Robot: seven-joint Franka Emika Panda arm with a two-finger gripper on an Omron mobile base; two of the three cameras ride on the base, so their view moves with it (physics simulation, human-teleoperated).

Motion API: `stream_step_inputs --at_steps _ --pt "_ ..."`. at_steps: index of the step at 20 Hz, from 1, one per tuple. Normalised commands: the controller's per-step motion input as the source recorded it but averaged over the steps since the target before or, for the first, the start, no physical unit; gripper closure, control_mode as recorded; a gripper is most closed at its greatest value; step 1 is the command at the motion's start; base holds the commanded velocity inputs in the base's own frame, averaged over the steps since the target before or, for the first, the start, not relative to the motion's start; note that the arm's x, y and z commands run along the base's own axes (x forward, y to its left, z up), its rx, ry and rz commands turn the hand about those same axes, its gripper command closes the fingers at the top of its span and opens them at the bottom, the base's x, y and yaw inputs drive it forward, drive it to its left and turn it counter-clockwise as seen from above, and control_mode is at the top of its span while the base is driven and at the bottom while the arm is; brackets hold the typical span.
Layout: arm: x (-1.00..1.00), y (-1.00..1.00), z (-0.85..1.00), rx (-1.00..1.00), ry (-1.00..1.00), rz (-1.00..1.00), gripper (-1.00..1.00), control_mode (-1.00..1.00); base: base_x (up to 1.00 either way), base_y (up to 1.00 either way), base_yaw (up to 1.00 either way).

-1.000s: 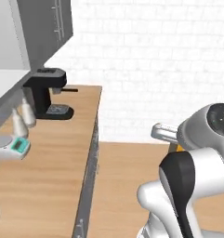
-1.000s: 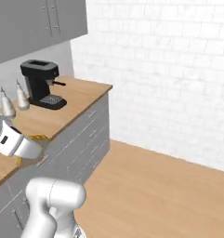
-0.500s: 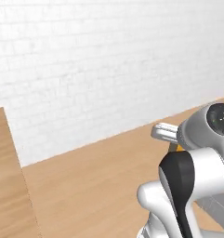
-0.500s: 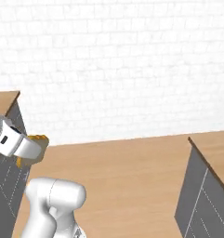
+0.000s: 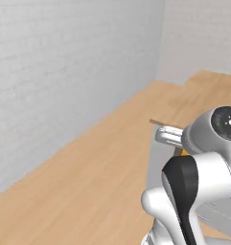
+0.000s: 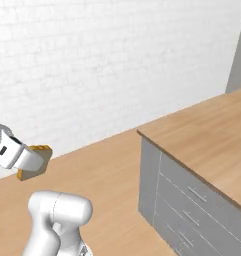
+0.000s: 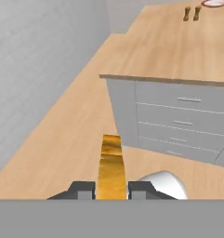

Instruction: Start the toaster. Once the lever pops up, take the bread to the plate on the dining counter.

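My gripper (image 7: 111, 188) is shut on the bread (image 7: 111, 162), a tan slice with a golden crust, seen edge-on between the two dark fingertips. In the right base view the gripper (image 6: 39, 159) holds the bread (image 6: 31, 173) out over the wooden floor at the left. The dining counter (image 6: 202, 135), with a light-wood top and grey drawer fronts, stands to the right of the held bread (image 7: 178, 51). The red-rimmed plate (image 7: 215, 2) lies on its far end, cut by the top edge of the hand view. The toaster is out of view.
Two small brown shakers (image 7: 192, 13) stand on the dining counter near the plate. A white brick wall (image 6: 92, 60) runs behind the open wooden floor (image 5: 88, 182). The counter's near corner (image 7: 104, 76) juts toward the hand.
The whole picture has swung: the base has turned from the worktop with the coffee machine, past the white wall, to the dining counter. The bread stays in the shut gripper.
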Motion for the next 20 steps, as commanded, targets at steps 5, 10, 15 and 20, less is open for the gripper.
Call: stream_step_inputs --at_steps 5,10,15,20 --pt "0.00 0.00 0.00 0.00 0.00 0.00 1.00 1.00 0.94 0.16 -0.51" --pt "0.00 0.00 0.00 0.00 0.00 0.00 1.00 1.00 1.00 0.31 -0.43" --pt "0.00 0.00 0.00 0.00 0.00 0.00 1.00 1.00 1.00 0.81 -0.38" --pt "0.00 0.00 0.00 0.00 0.00 0.00 1.00 1.00 1.00 1.00 -0.34"
